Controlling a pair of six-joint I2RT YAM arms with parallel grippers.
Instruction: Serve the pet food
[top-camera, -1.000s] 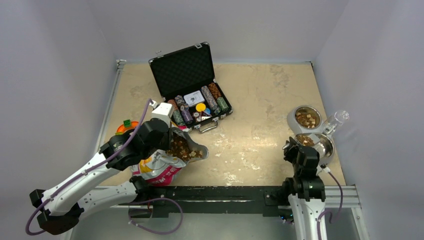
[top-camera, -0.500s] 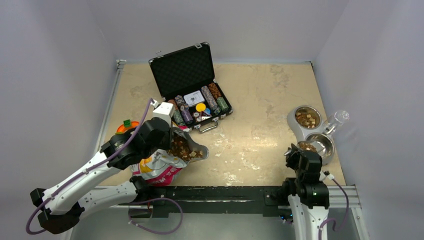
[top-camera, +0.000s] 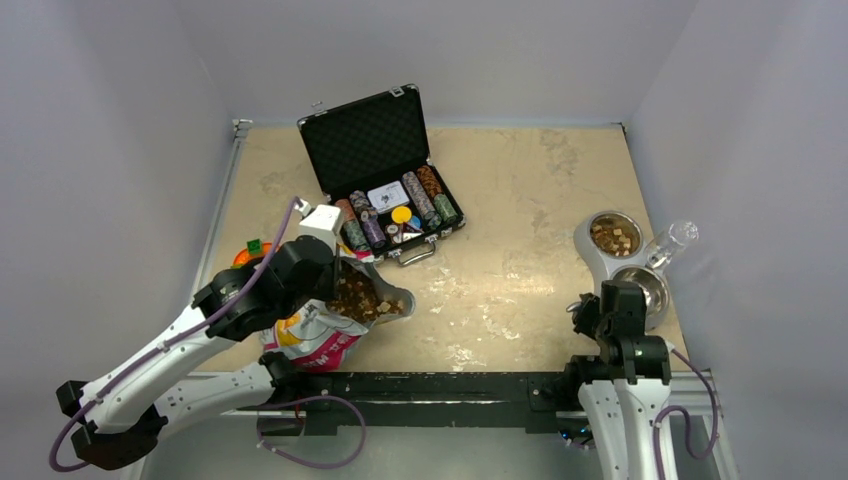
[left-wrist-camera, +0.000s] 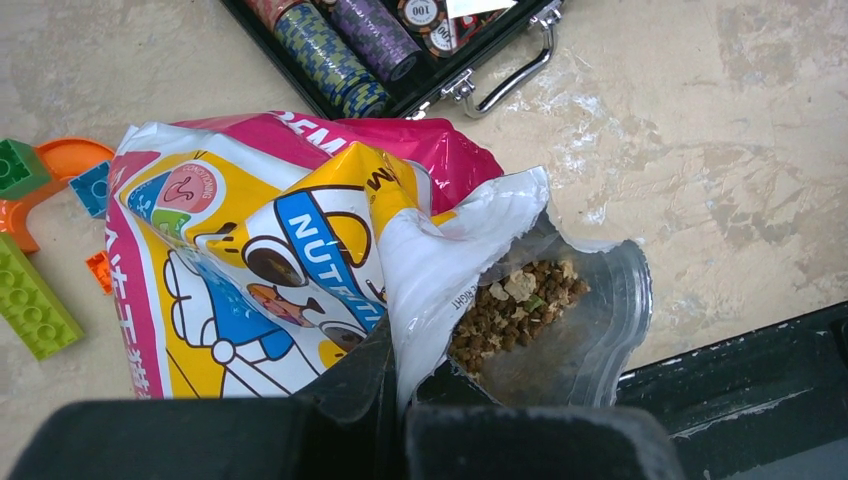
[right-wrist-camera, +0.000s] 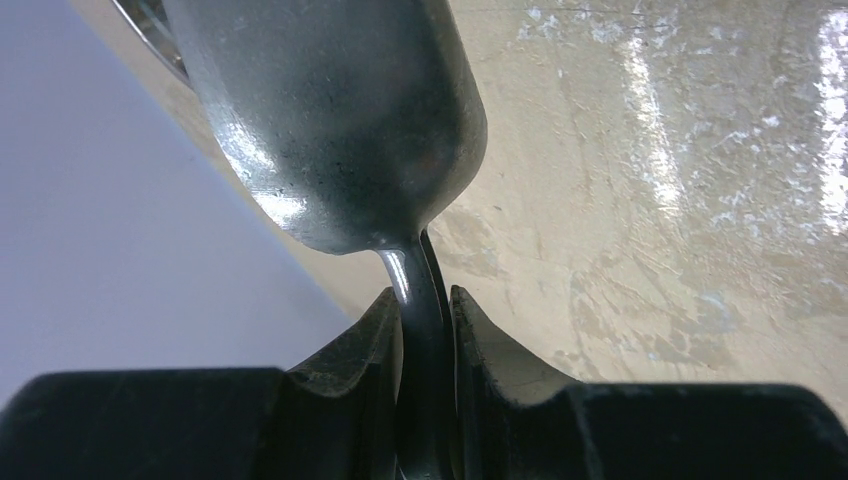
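Note:
A printed pet food bag (left-wrist-camera: 250, 230) lies on its side at the near left, its mouth open toward the right with brown kibble (left-wrist-camera: 515, 310) showing inside. My left gripper (left-wrist-camera: 400, 370) is shut on the white edge of the bag's mouth. From above, the bag (top-camera: 320, 340) sits under my left wrist. My right gripper (right-wrist-camera: 425, 300) is shut on the handle of a metal spoon (right-wrist-camera: 330, 120), whose underside faces the camera. It hangs just in front of a white two-bowl feeder (top-camera: 592, 250). The far bowl holds kibble (top-camera: 613, 236); the near bowl (top-camera: 650, 285) looks bare steel.
An open black case (top-camera: 385, 170) of poker chips stands at the back middle. Green and orange toy bricks (left-wrist-camera: 35, 300) lie left of the bag. A clear glass piece (top-camera: 678, 235) rests by the right wall. A black rail (top-camera: 430, 385) runs along the near edge.
My right gripper has drawn back from the near bowl toward the table's near edge, still holding the spoon. The left arm and bag have barely shifted.

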